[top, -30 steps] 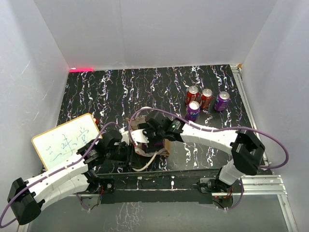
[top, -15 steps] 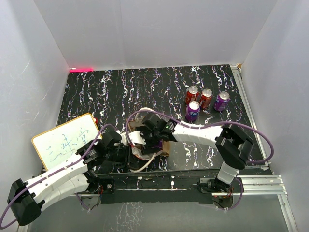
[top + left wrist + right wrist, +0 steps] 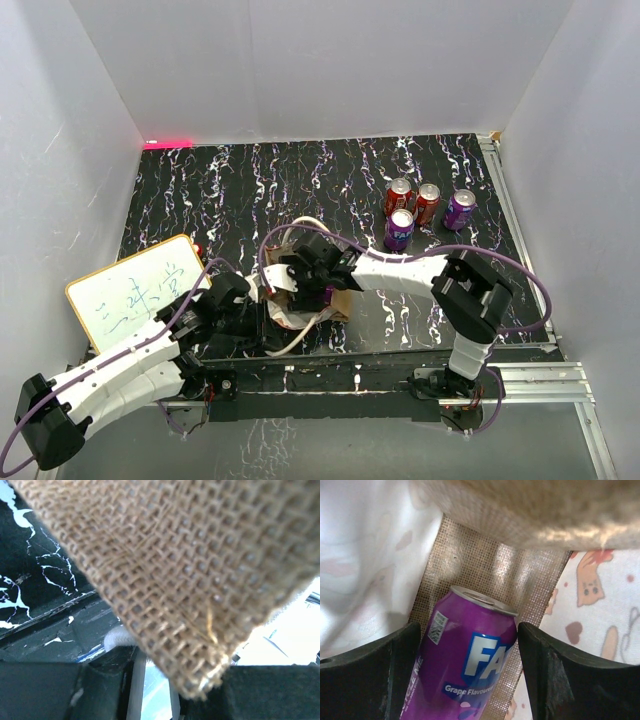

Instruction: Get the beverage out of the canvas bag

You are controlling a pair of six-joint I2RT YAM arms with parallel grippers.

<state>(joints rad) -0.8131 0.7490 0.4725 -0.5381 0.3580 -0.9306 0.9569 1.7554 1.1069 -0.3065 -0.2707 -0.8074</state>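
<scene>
The tan canvas bag (image 3: 343,304) lies near the table's front edge, and its white rope handle (image 3: 298,340) loops toward me. My left gripper (image 3: 262,318) is shut on the bag's woven edge (image 3: 190,565), with the fabric corner pinched between my fingers (image 3: 175,686). My right gripper (image 3: 308,288) reaches inside the bag. In the right wrist view it (image 3: 469,630) is shut on a purple grape Fanta can (image 3: 465,670), one finger on each side. The can lies on the bag's mesh floor beside the printed white lining. A bit of purple (image 3: 326,297) shows in the top view.
Several cans stand at the back right: two red ones (image 3: 399,192) (image 3: 428,200) and two purple ones (image 3: 460,208) (image 3: 400,228). A white board with an orange rim (image 3: 135,290) lies at the front left. A metal rail (image 3: 540,375) runs along the right front edge.
My right gripper has pushed further down into the bag and its elbow has swung left. My left gripper has kept its hold on the bag's edge.
</scene>
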